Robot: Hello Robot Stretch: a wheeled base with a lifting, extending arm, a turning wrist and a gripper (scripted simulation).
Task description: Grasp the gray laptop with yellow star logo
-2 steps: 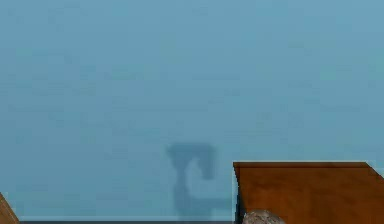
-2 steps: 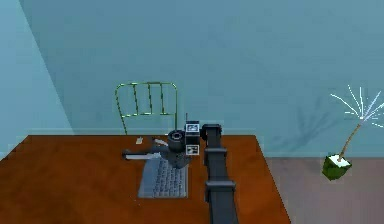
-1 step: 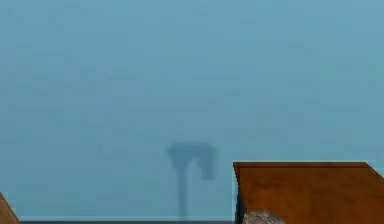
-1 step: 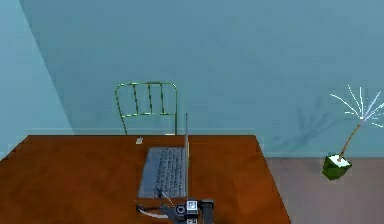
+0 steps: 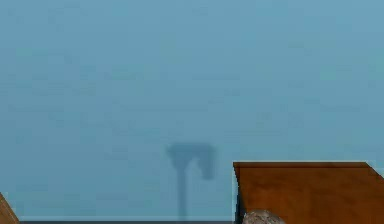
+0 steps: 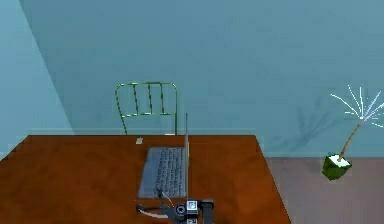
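Note:
In the arm side view a grey laptop (image 6: 163, 172) lies on the brown wooden table (image 6: 70, 175), lid raised and seen edge-on at its right side. I see no logo on it from here. The gripper (image 6: 152, 209) shows at the bottom edge, just in front of the laptop's near edge, with the white marker squares to its right. I cannot tell whether it holds anything, since the laptop lies right behind it on the table.
A green metal chair (image 6: 147, 105) stands behind the table against the blue wall. A spiky plant in a green pot (image 6: 338, 165) sits on the floor at the right. In the forward view the table's corner (image 5: 310, 190) is at lower right, close to a blue wall.

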